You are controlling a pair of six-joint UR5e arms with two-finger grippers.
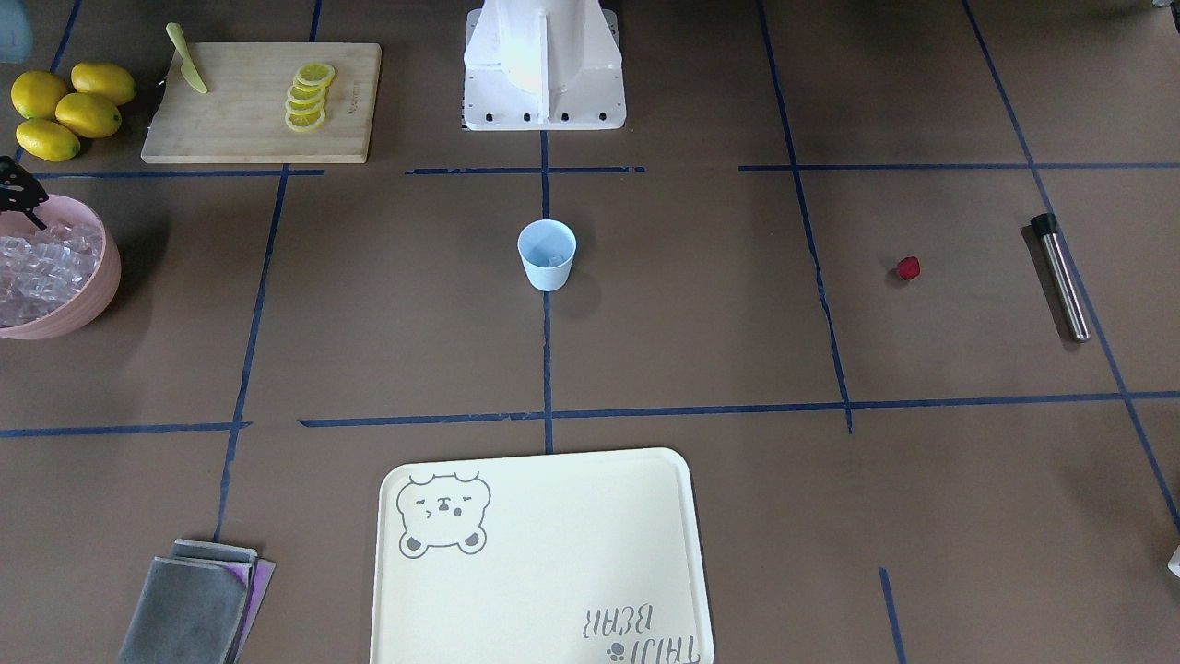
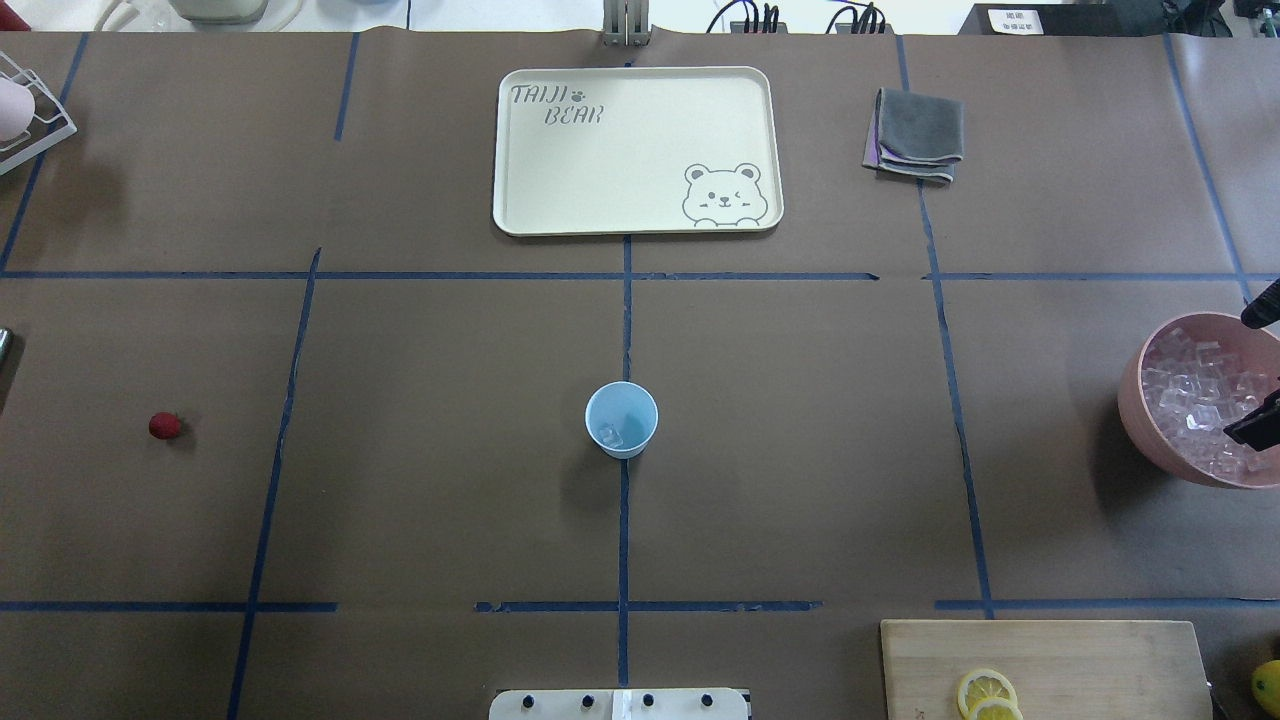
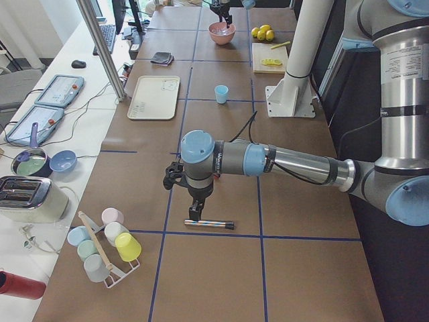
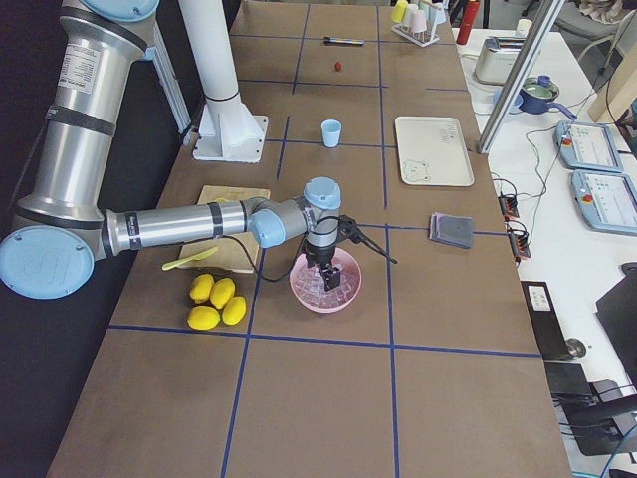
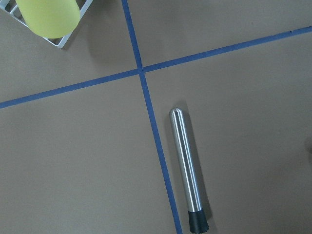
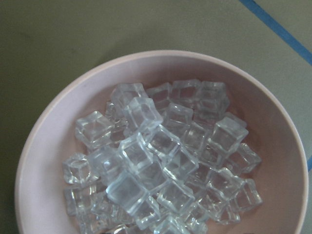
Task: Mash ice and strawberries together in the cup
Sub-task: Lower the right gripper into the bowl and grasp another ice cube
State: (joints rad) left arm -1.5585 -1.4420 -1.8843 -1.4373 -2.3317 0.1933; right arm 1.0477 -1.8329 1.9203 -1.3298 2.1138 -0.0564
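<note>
The light blue cup (image 1: 547,255) stands upright at the table's middle and also shows in the overhead view (image 2: 621,420), with an ice cube (image 2: 610,435) inside. The strawberry (image 1: 908,268) lies alone on the table on my left side. A steel muddler (image 5: 187,168) lies flat further left. My left gripper (image 3: 195,213) hangs just above the muddler (image 3: 210,224); I cannot tell whether it is open or shut. My right gripper (image 4: 328,276) hovers over the pink bowl (image 4: 301,291) of ice cubes (image 6: 161,161) and looks open and empty.
A cutting board (image 1: 230,129) with lemon slices (image 1: 307,97) and a green knife (image 1: 187,60) sits by whole lemons (image 1: 69,106). A cream tray (image 1: 539,553) and folded cloths (image 1: 198,604) lie at the far side. A rack of cups (image 3: 107,245) stands beyond the muddler.
</note>
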